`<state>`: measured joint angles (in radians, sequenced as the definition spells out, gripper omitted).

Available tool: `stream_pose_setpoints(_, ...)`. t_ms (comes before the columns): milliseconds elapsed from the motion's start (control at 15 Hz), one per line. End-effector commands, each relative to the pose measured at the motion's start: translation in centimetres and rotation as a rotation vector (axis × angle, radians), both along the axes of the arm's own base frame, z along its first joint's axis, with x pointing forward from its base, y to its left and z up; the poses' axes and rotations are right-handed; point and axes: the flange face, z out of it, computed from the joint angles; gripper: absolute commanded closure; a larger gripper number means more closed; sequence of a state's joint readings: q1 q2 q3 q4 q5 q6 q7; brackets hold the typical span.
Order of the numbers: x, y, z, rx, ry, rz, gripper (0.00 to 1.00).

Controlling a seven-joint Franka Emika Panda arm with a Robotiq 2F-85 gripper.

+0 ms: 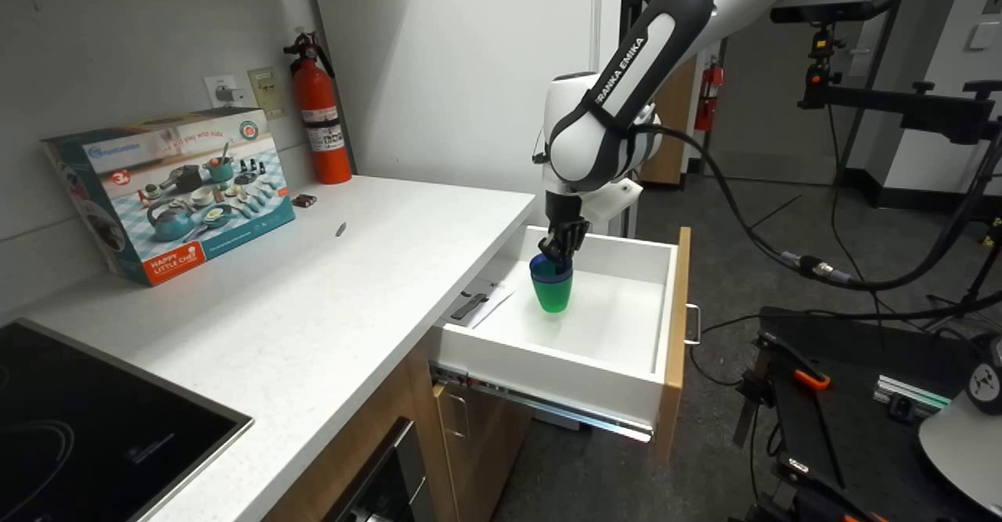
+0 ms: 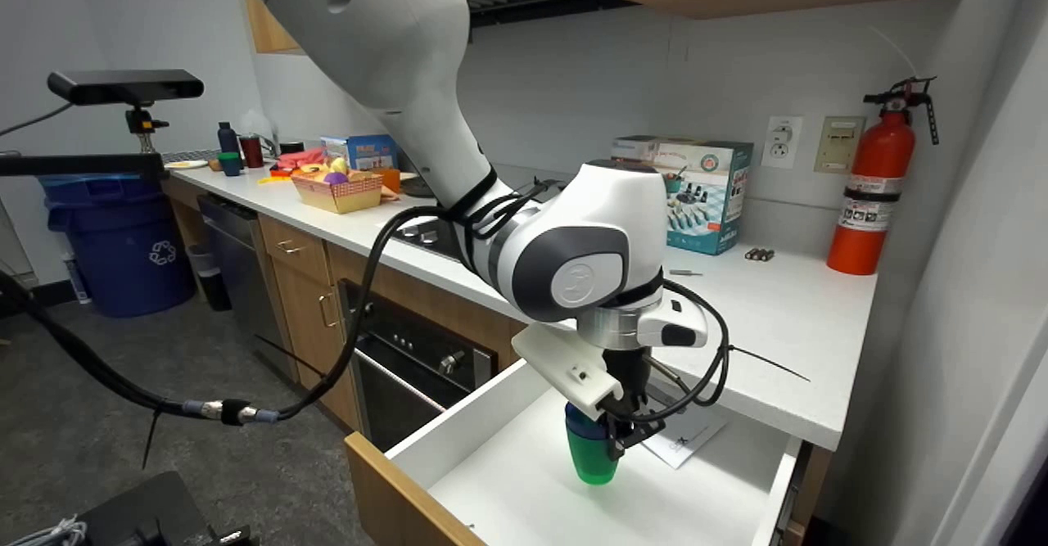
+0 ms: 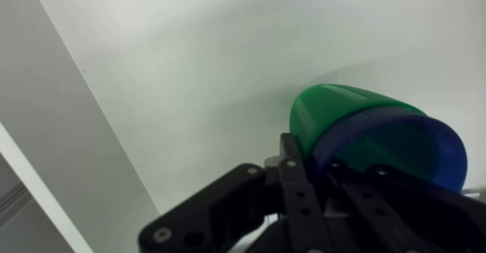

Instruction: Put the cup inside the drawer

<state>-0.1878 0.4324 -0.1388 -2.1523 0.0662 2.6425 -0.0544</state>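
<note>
- Inside the open drawer, on or just above its white bottom, is the cup; whether its base touches, I cannot tell.
- The pincer grips the cup's wall near the rim, one finger within the mouth, the other outside.
- Letting go with the base raised could drop and topple it; withdrawing before the fingers part enough, the inner one could hook the rim and drag the cup over.
- Mouth up, narrower base down; its long axis runs near vertical, leaning slightly.
</note>
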Motion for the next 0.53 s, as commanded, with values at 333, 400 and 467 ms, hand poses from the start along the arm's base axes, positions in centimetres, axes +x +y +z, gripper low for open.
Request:
stream_pose_setpoints(333,0.29,-0.90,-0.32,-0.020,-0.005,-0.020,0.98)
stream_pose_setpoints(400,0.29,-0.98,-0.49,-0.018,-0.002,-0.023,0.98)
stream_pose_setpoints(467,0.28,-1.03,-0.67,-0.018,0.000,-0.024,0.98)
